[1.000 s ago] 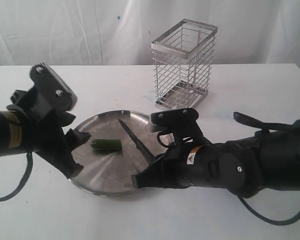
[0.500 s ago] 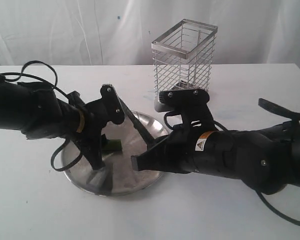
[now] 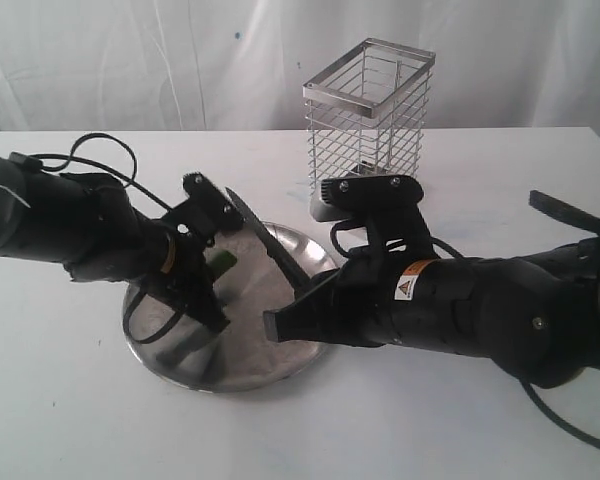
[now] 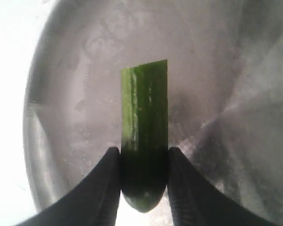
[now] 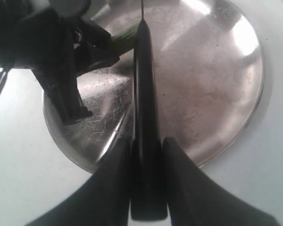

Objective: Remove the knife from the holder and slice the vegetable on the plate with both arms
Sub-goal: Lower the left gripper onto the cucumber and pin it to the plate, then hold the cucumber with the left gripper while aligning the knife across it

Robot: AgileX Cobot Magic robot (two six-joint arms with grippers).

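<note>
On the steel plate (image 3: 242,366) lies the small green vegetable (image 4: 145,113), cut end pointing away from the left wrist camera. My left gripper (image 4: 144,153) is shut on its rounded end, one finger (image 4: 105,179) on each side. In the exterior view only a sliver of the vegetable (image 3: 221,262) shows past the left gripper (image 3: 212,274). My right gripper (image 5: 144,143) is shut on the black handle of the knife (image 5: 144,89). The dark blade (image 3: 265,240) slants up over the plate, its tip close to the vegetable (image 5: 126,36).
The silver wire holder (image 3: 368,125) stands upright behind the plate on the white table, with nothing seen inside it. Both black arms crowd over the plate (image 5: 217,84). A white curtain hangs behind.
My left arm has swung in from the left over the plate and shut on the vegetable. The right arm has moved up, raising the knife so the blade slants above the plate.
</note>
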